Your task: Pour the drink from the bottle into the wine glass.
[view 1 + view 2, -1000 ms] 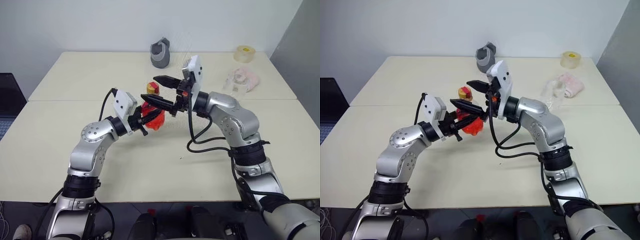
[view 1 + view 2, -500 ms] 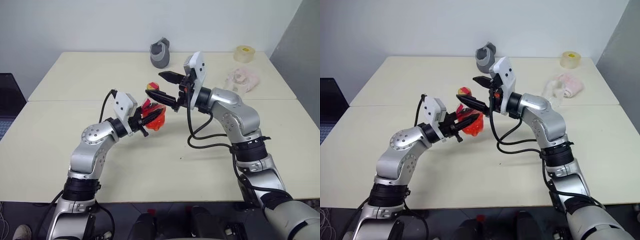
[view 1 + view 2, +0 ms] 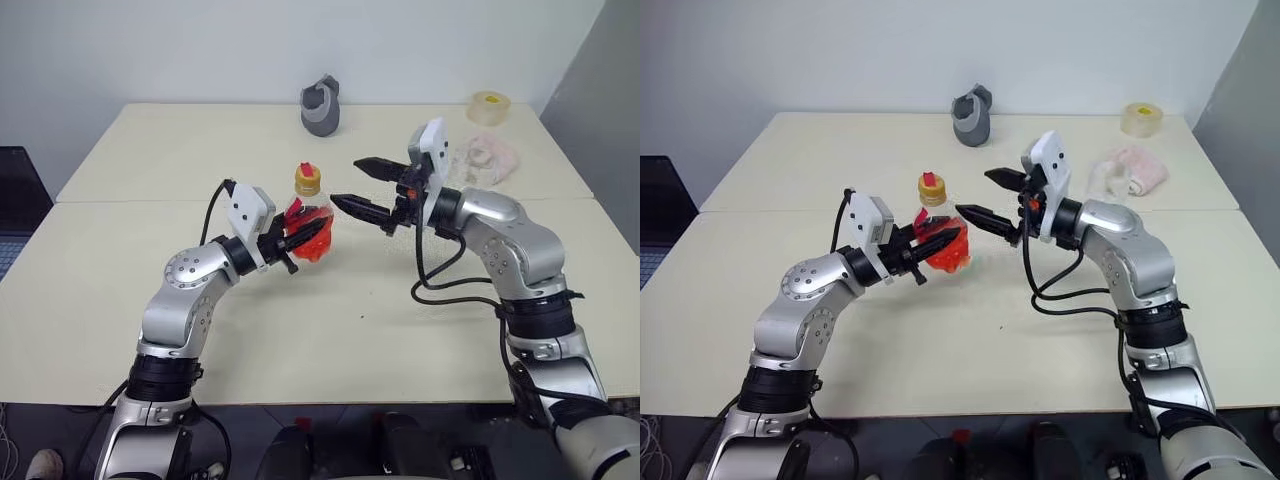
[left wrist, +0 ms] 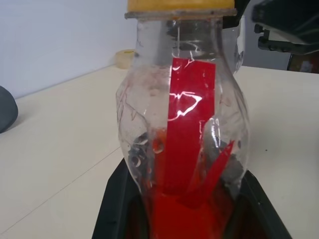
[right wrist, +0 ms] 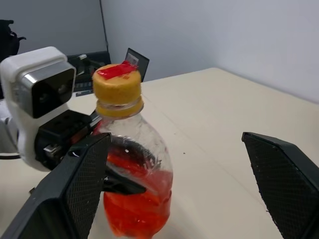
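My left gripper (image 3: pixel 308 236) is shut on the lower body of the bottle (image 3: pixel 306 214) and holds it upright well above the table (image 3: pixel 150 150), near the middle. The yellow cap (image 3: pixel 307 180) is on, with a red strip on top (image 5: pixel 115 71). The drink (image 4: pixel 189 219) fills only the bottle's bottom part. My right gripper (image 3: pixel 345 182) is open and level, a short way right of the bottle, pointing at it and touching nothing. The wine glass (image 3: pixel 1103 180) shows as a clear shape at the back right, beside a pink cloth and partly behind my right wrist.
A grey cup-like object (image 3: pixel 321 104) stands at the back middle. A tape roll (image 3: pixel 487 106) lies in the far right corner, and a pink cloth (image 3: pixel 492 155) just in front of it. A seam (image 3: pixel 130 201) crosses the table. A dark object (image 3: pixel 15 200) is off the left edge.
My right gripper has drawn back to the right, from straddling the bottle's cap to clear of it, and stays open. The left gripper and the bottle have not moved.
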### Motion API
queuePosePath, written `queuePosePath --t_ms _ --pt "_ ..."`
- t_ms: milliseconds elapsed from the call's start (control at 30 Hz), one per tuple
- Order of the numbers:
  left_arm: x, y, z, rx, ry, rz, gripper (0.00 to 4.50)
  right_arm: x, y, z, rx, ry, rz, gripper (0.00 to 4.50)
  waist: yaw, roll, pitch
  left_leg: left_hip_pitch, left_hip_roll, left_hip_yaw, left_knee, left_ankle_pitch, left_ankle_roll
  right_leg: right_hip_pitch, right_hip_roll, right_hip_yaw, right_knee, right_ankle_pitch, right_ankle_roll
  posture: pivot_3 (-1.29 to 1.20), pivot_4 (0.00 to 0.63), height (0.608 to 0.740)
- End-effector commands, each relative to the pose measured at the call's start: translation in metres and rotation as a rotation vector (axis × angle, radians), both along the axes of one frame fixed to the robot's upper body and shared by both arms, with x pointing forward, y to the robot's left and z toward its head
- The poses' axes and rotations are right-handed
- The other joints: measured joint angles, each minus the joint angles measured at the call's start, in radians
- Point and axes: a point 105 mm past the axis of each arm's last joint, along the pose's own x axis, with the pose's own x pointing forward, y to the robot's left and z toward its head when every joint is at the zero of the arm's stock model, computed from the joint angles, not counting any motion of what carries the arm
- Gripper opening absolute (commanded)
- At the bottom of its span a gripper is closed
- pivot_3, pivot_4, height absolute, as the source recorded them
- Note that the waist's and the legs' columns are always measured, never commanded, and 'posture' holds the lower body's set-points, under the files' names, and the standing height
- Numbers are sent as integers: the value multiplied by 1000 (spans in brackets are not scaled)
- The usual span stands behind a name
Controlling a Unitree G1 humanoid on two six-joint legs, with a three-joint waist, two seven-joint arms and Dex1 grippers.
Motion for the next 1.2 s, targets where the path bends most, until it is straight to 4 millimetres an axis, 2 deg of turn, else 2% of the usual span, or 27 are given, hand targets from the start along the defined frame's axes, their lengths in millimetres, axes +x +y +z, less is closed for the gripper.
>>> queuePosePath --t_ms 33,200,400,700,967,1100,1200 --pt "-2 -2 20 -11 -80 -19 1008 -10 3 17 35 -56 40 4477 1 0 0 0 0 0 0 0 0 0 0 0 0 0 0 0 150 740" --pt "-2 -2 21 -10 -81 -21 1008 -18 17 26 87 -43 112 4477 2 0 0 0 0 0 0 -1 2 0 0 0 0 0 0 0 150 740" --pt "-2 -2 21 -7 -81 -24 1008 -19 39 41 170 -2 132 4477 1 0 0 0 0 -1 0 0 0 0 0 0 0 0 0 0 150 740" --pt "-4 -2 19 -4 -78 -27 1008 -18 58 38 180 6 148 4477 2 0 0 0 -1 0 0 0 -1 0 0 0 0 0 0 0 150 740" --pt "-5 -4 19 -7 -82 -28 1008 -15 61 36 175 -4 150 4477 1 0 0 0 0 -1 0 0 -1 0 0 0 0 0 0 0 150 740" --pt "-5 -4 19 -9 -81 -29 1008 -13 60 36 178 -2 143 3581 1 0 0 0 0 -1 0 0 0 0 0 0 0 0 0 0 150 740" --pt "-6 -5 19 -10 -79 -30 1008 -13 59 36 181 3 141 2418 1 0 0 0 0 -1 0 0 -1 0 0 0 0 0 0 0 150 740"
